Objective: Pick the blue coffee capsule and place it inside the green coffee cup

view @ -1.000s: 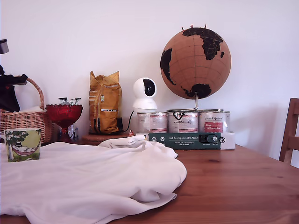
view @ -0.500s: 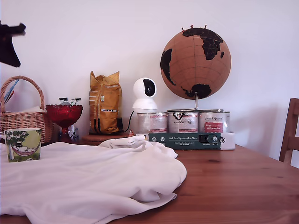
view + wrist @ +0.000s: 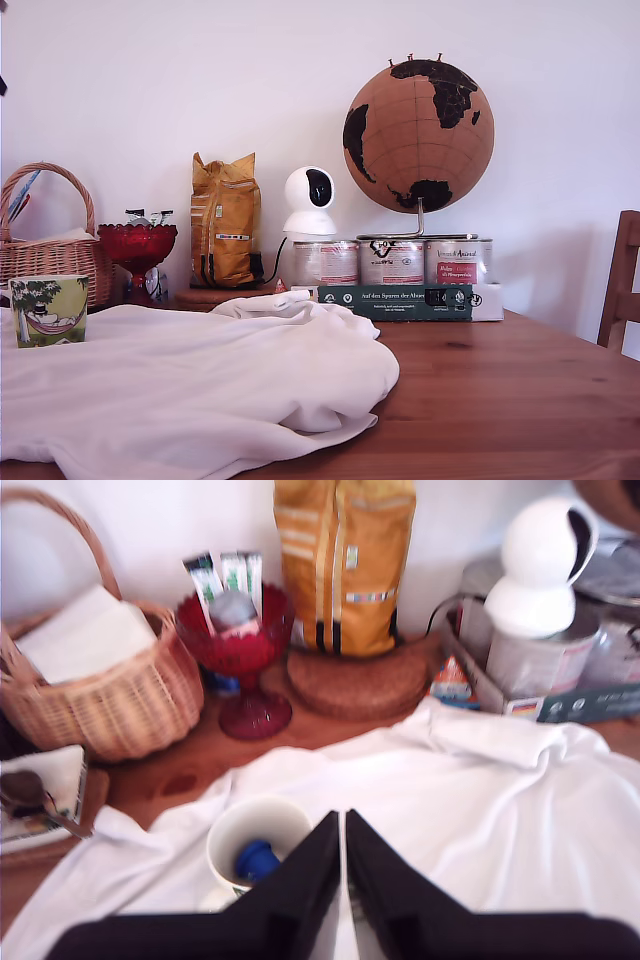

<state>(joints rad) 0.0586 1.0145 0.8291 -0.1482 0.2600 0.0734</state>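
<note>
The long green box [image 3: 396,300] under the tins reads "Auf den Spuren der Almen". The three tins [image 3: 391,262] on it carry labels too small to read. Everything else I place from the cup [image 3: 48,310].

One cup stands on the white cloth [image 3: 200,390], at the exterior view's left; it is yellow-green, printed with a tree and a figure in a hammock. In the wrist view the cup [image 3: 256,841] shows its white inside, and the single capsule [image 3: 257,860] lies in there, dark blue, tipped on its side. I cannot tell which end points where.

Behind the cup sit one wicker basket [image 3: 55,255] and one red glass bowl [image 3: 137,245] holding sachets. Farther toward the exterior view's right of the cup come one yellow bag [image 3: 225,232], one small white camera [image 3: 310,200] and one cork globe [image 3: 419,135] on top of the tins.

The gripper [image 3: 343,825] hangs high above the table, well clear of the cup, its two black fingers [image 3: 300,880] pressed almost together with only a sliver between them, holding nothing.
</note>
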